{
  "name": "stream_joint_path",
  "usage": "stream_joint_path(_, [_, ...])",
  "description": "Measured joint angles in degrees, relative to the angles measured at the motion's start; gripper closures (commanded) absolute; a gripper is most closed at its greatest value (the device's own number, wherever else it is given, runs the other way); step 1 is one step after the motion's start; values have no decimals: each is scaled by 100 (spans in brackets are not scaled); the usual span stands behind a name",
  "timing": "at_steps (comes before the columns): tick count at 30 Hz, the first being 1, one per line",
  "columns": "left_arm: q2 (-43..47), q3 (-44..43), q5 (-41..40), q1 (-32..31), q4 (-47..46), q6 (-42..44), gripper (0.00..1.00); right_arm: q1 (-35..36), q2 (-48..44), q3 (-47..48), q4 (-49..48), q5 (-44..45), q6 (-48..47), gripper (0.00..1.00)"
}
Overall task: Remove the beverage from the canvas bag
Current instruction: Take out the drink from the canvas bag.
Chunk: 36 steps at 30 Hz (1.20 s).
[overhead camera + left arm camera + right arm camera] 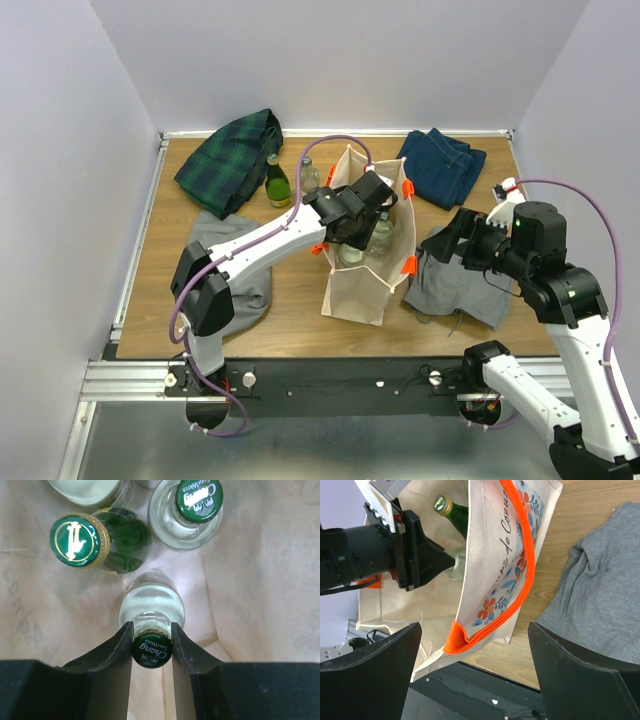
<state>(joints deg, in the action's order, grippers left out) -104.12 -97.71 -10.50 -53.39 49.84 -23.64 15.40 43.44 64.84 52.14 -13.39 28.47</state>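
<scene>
A wooden table (295,300), walled by white panels at the back and both sides, carries the canvas bag (365,275) upright near its front centre. Bare wood is left in wide stretches around it. A grey cloth (250,295) lies just left of the bag and another grey cloth (465,285) just right. A plaid cloth (230,160) and folded jeans (440,165) fill the back corners.

The left gripper (360,215) reaches down into the bag's mouth, clenched on the neck of a soda-water bottle (151,605) that stands inside, close to the canvas wall. The right gripper (455,240) hovers beside the bag over the right grey cloth, its fingers spread wide and holding nothing.

Only the left wrist view shows the crowding inside the bag. It holds a second clear bottle (185,515), a green bottle (120,545) and part of another clear one (90,490), all near the gripped one. Only the right wrist view shows the floral print and script reading in part "de Coeu".

Left of the bag, towards the back, a green bottle (277,183) and a clear one (309,176) stand on the table. Both clear bottles' green caps read "Chang Soda Water".
</scene>
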Motion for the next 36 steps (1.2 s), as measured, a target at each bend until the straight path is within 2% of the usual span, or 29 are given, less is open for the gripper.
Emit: stream_joint_path(36, [201,-1438,9,-192,1115,219,100,0,-170,-216,-11,0,2,4])
